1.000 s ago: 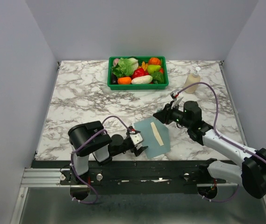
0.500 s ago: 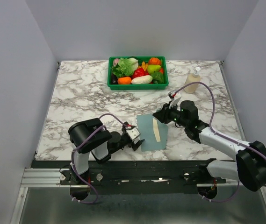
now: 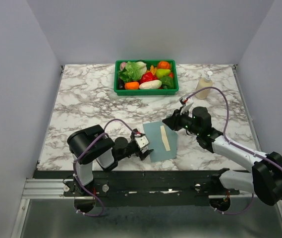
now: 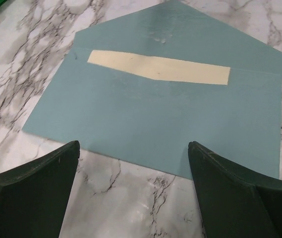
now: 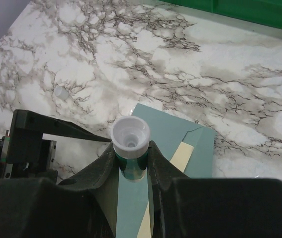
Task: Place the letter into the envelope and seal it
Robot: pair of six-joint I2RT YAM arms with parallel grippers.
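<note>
The teal envelope (image 3: 156, 145) lies flat near the table's front edge with its pointed flap open toward the right. A cream strip of the letter (image 3: 165, 138) shows at its mouth; the rest is hidden inside. In the left wrist view the envelope (image 4: 155, 114) lies just beyond my left gripper (image 4: 133, 145), which is open, low over the marble and holds nothing. My left gripper (image 3: 144, 148) sits at the envelope's left edge. My right gripper (image 5: 131, 154) is shut on a green glue stick (image 5: 130, 141) with a white uncapped top, held above the envelope (image 5: 168, 130) near the flap.
A green crate (image 3: 145, 91) of toy vegetables stands at the back centre. A cream bottle (image 3: 203, 85) stands at the back right. A small white cap (image 5: 60, 92) lies on the marble to the left of the envelope in the right wrist view.
The envelope has turned and slid a little away from the front edge. My left gripper has moved slightly forward. My right gripper, still holding the glue stick, shifted slightly.
</note>
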